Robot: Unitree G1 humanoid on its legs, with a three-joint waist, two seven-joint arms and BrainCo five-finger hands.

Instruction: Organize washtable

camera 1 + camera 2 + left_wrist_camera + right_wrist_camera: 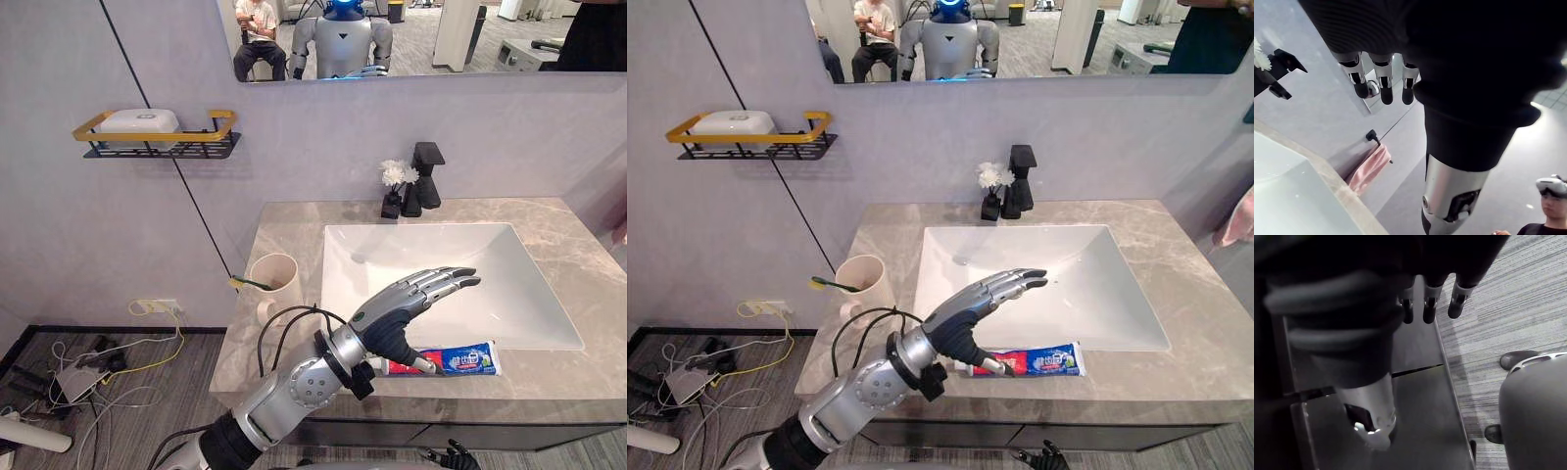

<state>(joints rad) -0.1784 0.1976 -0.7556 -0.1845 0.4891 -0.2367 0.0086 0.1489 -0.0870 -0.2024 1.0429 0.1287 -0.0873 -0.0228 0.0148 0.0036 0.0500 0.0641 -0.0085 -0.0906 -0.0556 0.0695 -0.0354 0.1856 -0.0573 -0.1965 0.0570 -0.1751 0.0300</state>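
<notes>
A red, white and blue toothpaste tube point(460, 358) lies flat on the marble counter point(578, 255), along its front edge just below the sink. My left hand point(411, 299) reaches over the front rim of the white sink point(441, 245), open with straight fingers, and holds nothing. Its thumb points down by the tube's red cap end; I cannot tell if it touches. A cream cup point(277, 279) with a green toothbrush point(252, 283) lying across its rim stands at the counter's left end. My right hand point(1430, 308) hangs low by the dark cabinet front, fingers relaxed and open.
A black faucet point(424, 176) and a small vase of white flowers point(397, 178) stand behind the sink. A wall shelf point(157, 142) at the left holds a white soap box point(137, 122). A pink towel point(1239, 215) hangs at the right. A person with a headset point(1552, 196) stands nearby.
</notes>
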